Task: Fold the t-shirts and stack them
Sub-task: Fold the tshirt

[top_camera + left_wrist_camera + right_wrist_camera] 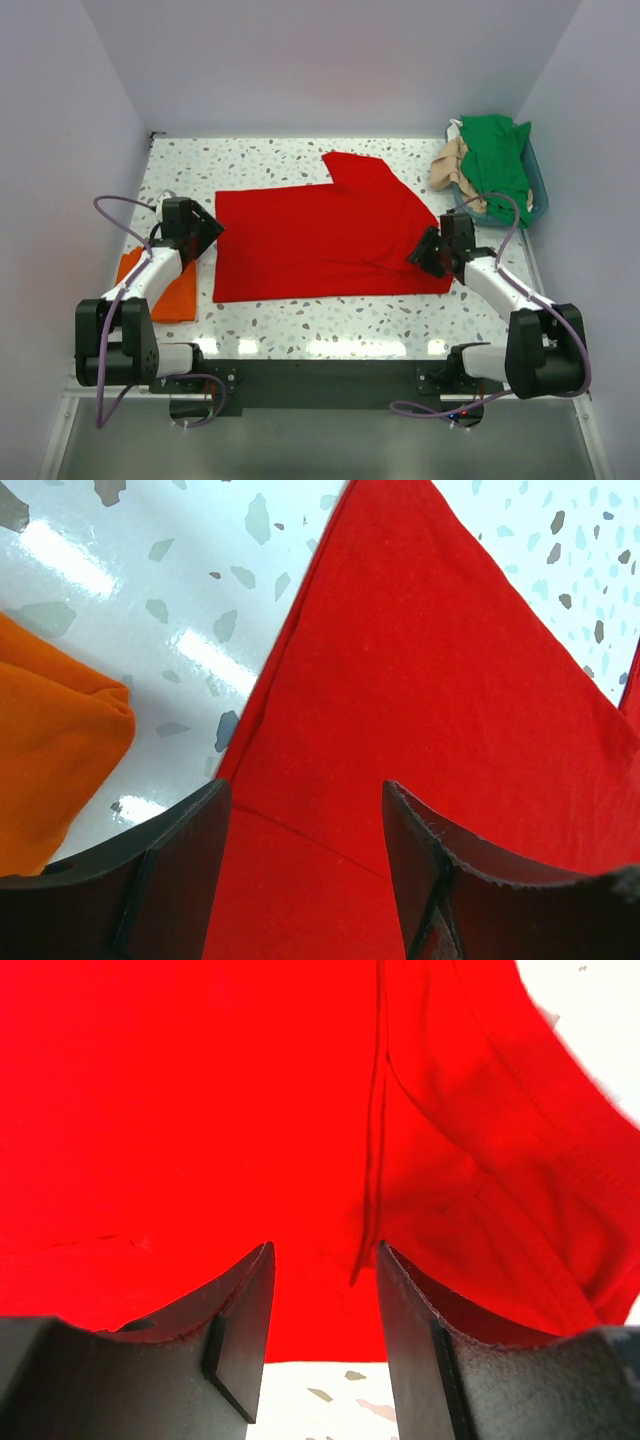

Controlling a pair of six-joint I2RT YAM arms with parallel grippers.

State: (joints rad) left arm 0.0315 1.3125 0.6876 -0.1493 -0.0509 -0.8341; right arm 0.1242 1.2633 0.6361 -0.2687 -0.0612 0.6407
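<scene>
speckled white table (pixel 300 322) holds a big red t-shirt (pixel 320 240) spread flat. left gripper (pixel 204 233) and right gripper (pixel 426 250) sit at its side edges, fingers apart over the cloth.

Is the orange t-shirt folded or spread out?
Folded. The orange t-shirt lies as a small compact rectangle, much smaller than the red t-shirt; the left wrist view shows its thick, rounded corner.

The large red cloth t-shirt (pixel 320 245) lies centre, the folded orange cloth t-shirt (pixel 170 295) to its left, the teal plastic basket (pixel 541 190) behind it, right.
</scene>
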